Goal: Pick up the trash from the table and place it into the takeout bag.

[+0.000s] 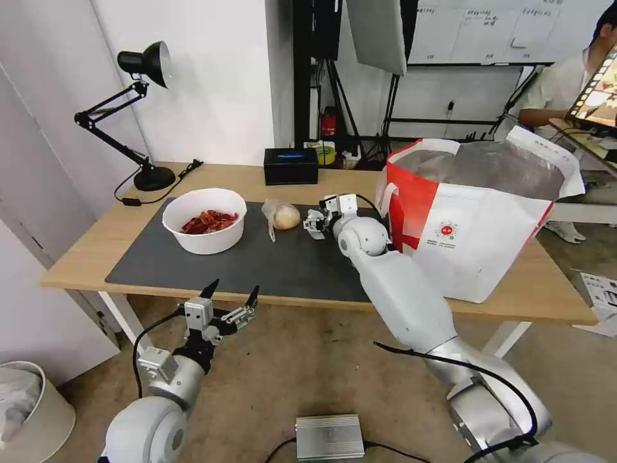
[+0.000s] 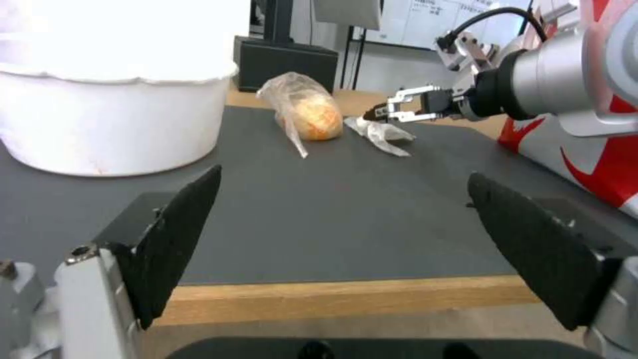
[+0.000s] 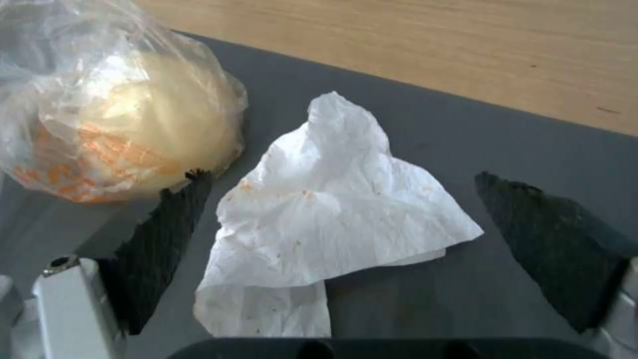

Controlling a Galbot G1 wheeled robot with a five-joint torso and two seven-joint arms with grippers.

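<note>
Right wrist view showed the right gripper (image 3: 332,239) fingers (image 3: 166,239) spread wide around a crumpled, orange-flecked white tissue (image 3: 332,219) beside the bagged bun (image 3: 119,129); the left gripper (image 1: 232,297) hung open near the desk (image 1: 90,251).

– The tissue (image 3: 326,209)?
– Thin crumpled white paper, matt, orange-flecked, on the smooth matt grey mat (image 3: 532,149).
– And the bun's bag (image 3: 113,99)?
– Glossy, wrinkled clear plastic. The table (image 3: 432,45) is pale, smooth wood; the gripper pads (image 3: 166,239) rough black.

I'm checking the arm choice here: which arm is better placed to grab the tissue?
Right. The right gripper is open with the tissue between its fingers, on the mat beside the bun bag. The left gripper hangs open off the table's near edge.
</note>
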